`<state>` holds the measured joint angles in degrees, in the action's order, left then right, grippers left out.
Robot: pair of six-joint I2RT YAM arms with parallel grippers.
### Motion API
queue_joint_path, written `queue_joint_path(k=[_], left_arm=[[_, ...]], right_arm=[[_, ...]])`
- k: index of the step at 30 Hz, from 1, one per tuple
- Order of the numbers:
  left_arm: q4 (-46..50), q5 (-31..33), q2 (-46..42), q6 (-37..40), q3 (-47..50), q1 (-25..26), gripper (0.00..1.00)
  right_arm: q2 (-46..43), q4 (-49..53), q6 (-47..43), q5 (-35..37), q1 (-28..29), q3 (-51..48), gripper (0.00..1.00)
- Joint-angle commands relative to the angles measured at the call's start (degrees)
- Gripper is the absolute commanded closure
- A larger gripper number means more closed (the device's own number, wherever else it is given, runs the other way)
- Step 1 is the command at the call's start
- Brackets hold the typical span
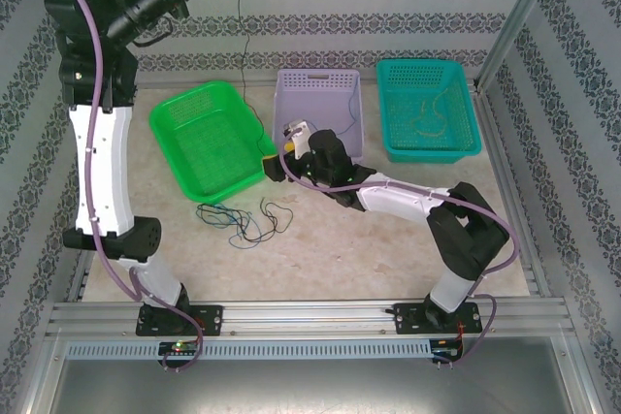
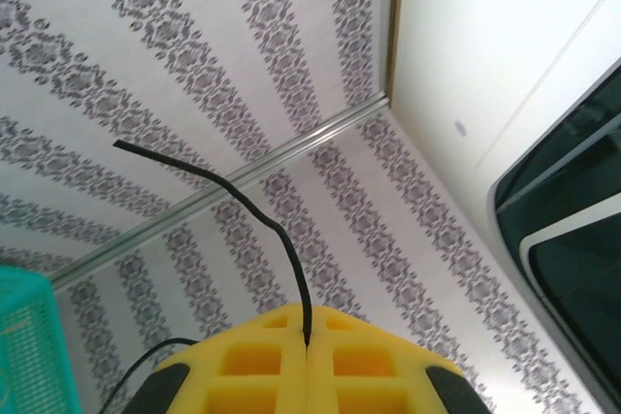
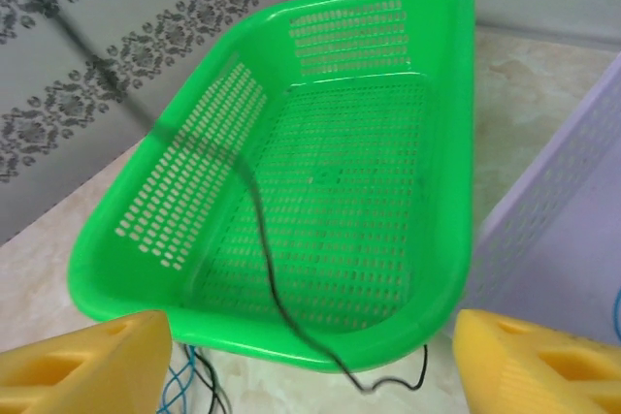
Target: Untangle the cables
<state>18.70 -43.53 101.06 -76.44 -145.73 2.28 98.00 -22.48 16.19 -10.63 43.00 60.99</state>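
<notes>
Left gripper (image 2: 307, 348) pinches a dark cable (image 2: 254, 212) (raised high); right gripper (image 3: 312, 361) gapes wide before green basket (image 3: 126, 283)

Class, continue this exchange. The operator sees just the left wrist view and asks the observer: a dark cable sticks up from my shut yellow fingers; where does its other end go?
Observer: From the left gripper, held high, the dark cable hangs down to the green basket and trails across it.
Operator: Where is my other gripper?
Observer: The right gripper is open at that basket's near rim, where the cable crosses over.
Operator: Anything left tangled?
Observer: Yes, a tangle of blue and dark wires lies on the table in front of the basket.
</notes>
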Motion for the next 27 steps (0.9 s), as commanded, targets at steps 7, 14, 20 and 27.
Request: queue_joint_path(k=[7, 14, 20, 27], left_arm=[[-8.68, -1.53, 1.44, -7.63, -3.77, -1.91, 1.0], [-2.7, -1.72, 0.06, -4.24, -3.73, -4.14, 1.0], [8.65, 1.86, -0.76, 6.71, -1.54, -6.06, 1.0], [7.59, 6.94, -0.78, 13.47, 4.6, -6.06, 1.0]], right_arm=[[10.74, -1.82, -0.82, -1.02, 0.87, 9.99, 0.22], [16.35, -2.41, 5.99, -2.02, -0.62, 17.05, 0.82], [6.44, 2.8, 5.13, -2.07, -0.04, 11.16, 1.0], [-1.6, 19.37, 6.43, -5.03, 0.26, 13.2, 1.0]])
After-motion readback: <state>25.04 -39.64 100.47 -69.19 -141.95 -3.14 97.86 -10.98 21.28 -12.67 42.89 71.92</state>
